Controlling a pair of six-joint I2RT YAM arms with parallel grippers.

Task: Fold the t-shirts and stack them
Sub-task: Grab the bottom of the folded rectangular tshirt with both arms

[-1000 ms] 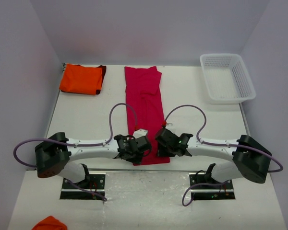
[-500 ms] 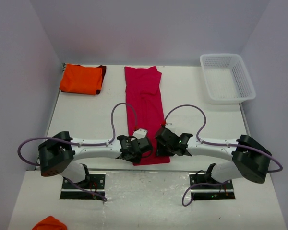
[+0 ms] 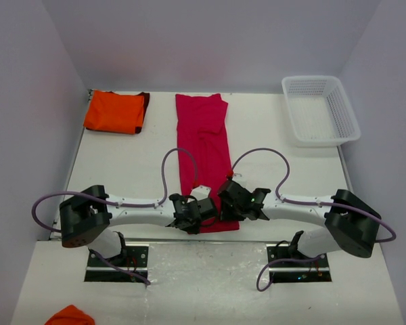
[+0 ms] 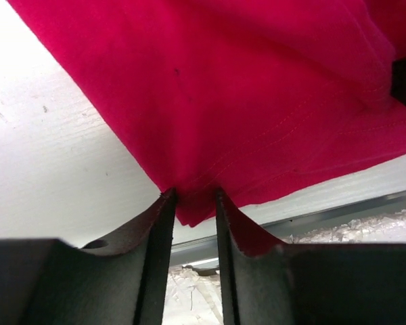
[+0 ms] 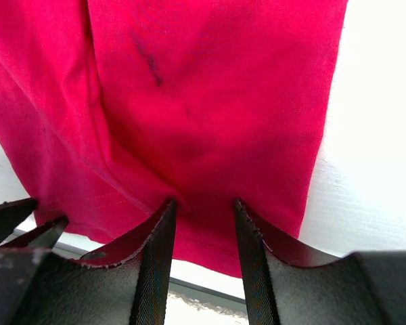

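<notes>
Left gripper [image 4: 193, 203] pinched the crimson-pink t-shirt [image 3: 204, 152] at its near hem corner; right gripper [image 5: 204, 206] beside it still part open at the hem. Soft, light cloth, best taken at corners.

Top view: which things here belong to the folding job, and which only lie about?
Belong to the job: crimson-pink t-shirt, orange t-shirt.
Only lying about: white basket, orange cloth at the near edge.
</notes>
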